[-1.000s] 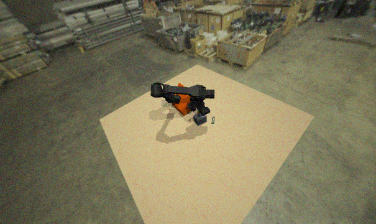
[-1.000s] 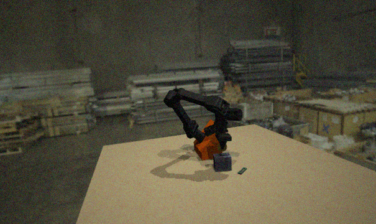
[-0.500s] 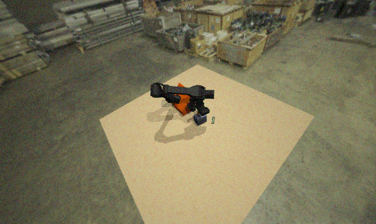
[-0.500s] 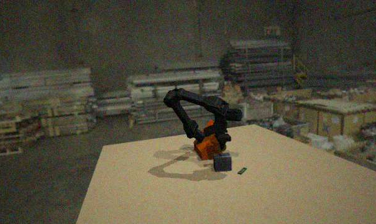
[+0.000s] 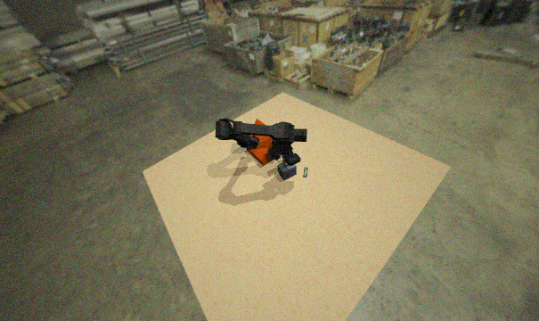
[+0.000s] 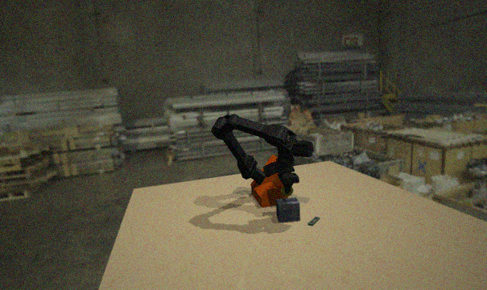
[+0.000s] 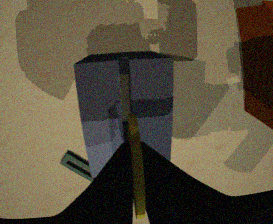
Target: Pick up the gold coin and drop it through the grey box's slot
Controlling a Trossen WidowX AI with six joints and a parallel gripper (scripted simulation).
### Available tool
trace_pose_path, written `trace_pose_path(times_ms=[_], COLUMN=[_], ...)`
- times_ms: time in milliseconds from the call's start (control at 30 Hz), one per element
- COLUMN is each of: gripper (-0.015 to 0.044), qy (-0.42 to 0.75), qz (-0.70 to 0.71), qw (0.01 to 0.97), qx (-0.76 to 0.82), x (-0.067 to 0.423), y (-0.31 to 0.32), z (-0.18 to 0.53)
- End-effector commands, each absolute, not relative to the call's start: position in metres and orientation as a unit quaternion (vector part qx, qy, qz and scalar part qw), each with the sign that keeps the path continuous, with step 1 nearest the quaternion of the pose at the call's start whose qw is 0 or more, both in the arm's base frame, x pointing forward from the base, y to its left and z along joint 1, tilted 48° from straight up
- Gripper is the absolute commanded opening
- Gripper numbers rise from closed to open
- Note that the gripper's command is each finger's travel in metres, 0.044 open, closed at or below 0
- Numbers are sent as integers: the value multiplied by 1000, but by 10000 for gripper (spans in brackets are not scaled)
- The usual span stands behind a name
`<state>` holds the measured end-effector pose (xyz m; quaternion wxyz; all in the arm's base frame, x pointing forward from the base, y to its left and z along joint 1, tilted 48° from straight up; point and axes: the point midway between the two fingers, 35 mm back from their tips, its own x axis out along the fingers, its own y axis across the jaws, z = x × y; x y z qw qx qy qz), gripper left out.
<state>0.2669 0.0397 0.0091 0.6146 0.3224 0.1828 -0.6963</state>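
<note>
My pincer (image 7: pixel 135 212) is clamped nearly shut on the gold coin (image 7: pixel 136 163), held edge-on directly above the grey box (image 7: pixel 123 103) and lined up with its slot (image 7: pixel 124 86). The green holder (image 7: pixel 75 164) lies on the bench (image 5: pixel 296 232), just left of the box in the wrist view, with nothing in it.
</note>
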Motion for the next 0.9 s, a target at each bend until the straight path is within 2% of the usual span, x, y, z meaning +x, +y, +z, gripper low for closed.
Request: trace_pose_path(times_ms=[0,867], gripper=[0,0], qy=[184,185], qz=[-696,-696], qw=[615,616], qx=[321,319], x=[267,266], y=[38,26], z=[7,-2])
